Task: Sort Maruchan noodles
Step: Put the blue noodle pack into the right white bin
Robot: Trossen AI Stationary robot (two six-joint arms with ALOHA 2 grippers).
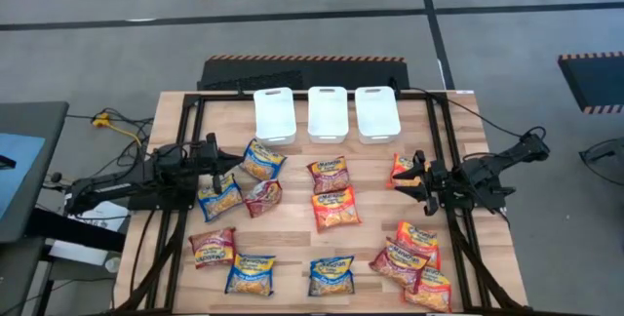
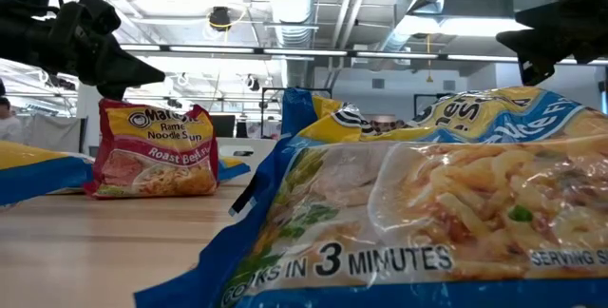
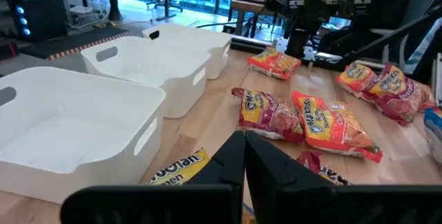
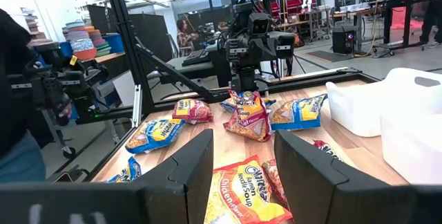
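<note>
Left hand [image 1: 216, 165]: fingers pinched narrow, and the far wrist view shows no packet hanging from it. So it's holding nothing, near the left-side cluster.

Right hand [image 1: 414, 181]: jaws part open, nothing in them, hovering low next to an orange packet [image 1: 404, 167] on the right side. Waiting, by the look of it.

Three white bins [image 1: 325, 113] in a row at the far edge, all look empty from the left wrist view. Noodle packets spread flat across the worktop: blue ones on the left and near edge, maroon and orange in the middle, a mixed overlapping pile at the near right corner.

Step in hand, my read: pick up the maroon packet, carry it to a bin and drop it.

Tips:
- Lift clear of the blue packet [image 1: 219, 197] beside it before traversing; crinkly film snags and drags neighbours.
- A packet held by one edge will swing. Move slowly and pause over the bin.
- Clear the bin rim, centre over the bin, then release low.
- One colour per bin; nearest bin is the left one [image 1: 274, 116].
- Keep the right arm off the bin row while the left is there.
</note>
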